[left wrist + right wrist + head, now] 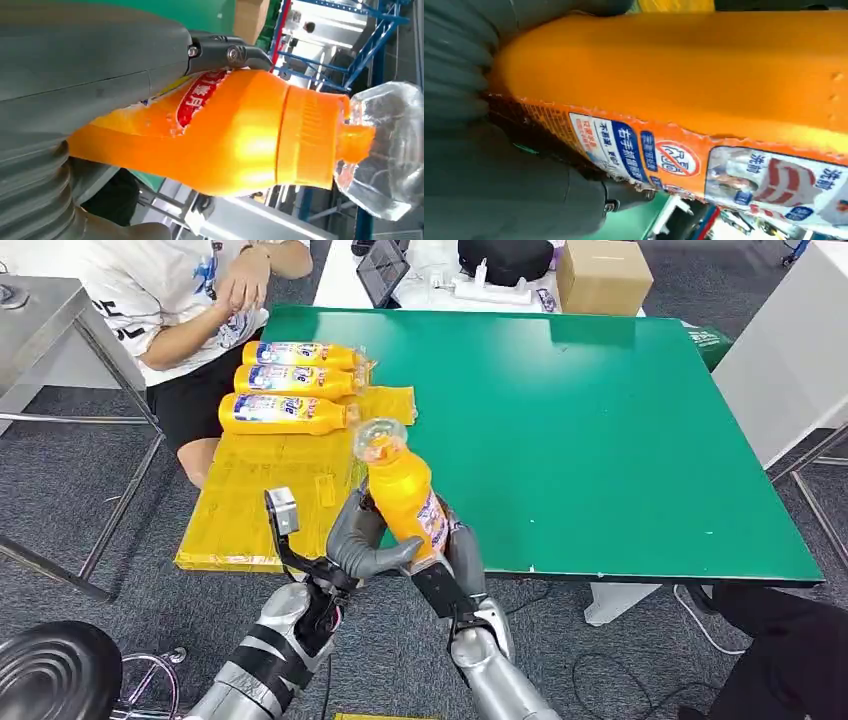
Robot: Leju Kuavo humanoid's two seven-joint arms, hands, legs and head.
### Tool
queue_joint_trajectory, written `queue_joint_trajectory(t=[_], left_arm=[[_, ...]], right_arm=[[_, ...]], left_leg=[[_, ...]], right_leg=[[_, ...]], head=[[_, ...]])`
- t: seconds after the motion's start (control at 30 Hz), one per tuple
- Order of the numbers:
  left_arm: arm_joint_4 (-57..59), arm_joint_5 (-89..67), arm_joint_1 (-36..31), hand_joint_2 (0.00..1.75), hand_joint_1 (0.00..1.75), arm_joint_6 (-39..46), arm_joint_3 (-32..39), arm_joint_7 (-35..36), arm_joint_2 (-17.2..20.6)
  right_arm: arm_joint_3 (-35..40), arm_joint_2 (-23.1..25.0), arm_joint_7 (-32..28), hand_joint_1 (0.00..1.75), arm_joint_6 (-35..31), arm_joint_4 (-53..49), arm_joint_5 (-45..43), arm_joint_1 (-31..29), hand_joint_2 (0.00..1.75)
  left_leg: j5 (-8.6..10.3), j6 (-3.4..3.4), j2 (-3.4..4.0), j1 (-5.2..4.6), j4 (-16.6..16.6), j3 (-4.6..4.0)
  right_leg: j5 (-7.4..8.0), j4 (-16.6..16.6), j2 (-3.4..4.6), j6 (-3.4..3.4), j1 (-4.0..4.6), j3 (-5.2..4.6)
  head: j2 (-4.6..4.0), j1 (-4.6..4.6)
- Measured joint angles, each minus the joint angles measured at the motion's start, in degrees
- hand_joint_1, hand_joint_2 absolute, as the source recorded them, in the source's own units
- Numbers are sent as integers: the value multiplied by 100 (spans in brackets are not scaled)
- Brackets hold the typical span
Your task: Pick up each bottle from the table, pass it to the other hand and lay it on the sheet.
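Note:
An orange bottle (405,495) with a clear cap (380,439) stands nearly upright in the air over the near edge of the green table (620,440). My left hand (367,540) grips its lower body from the left, and my right hand (452,558) grips it from the right and below. The left wrist view shows the bottle (225,135) against my left hand (75,85). In the right wrist view its label (704,170) lies against my right hand (484,185). Three more orange bottles (290,382) lie side by side on the yellow sheet (255,510).
A person in a white T-shirt (170,300) sits at the sheet's far left corner. A cardboard box (603,275), a black bag (505,258) and a tablet (383,270) stand beyond the table. A metal table (60,320) and a black stool (55,670) are at the left.

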Motion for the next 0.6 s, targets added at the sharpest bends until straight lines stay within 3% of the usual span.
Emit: queue_joint_trajectory(t=[0.6], left_arm=[[2,4,18,175,0,-2,-11,0,39]], right_arm=[[0,29,0,175,2,258,0,-109,175]], left_leg=[[0,0,0,0,0,0]], right_leg=[[0,0,0,0,0,0]], head=[[0,0]])
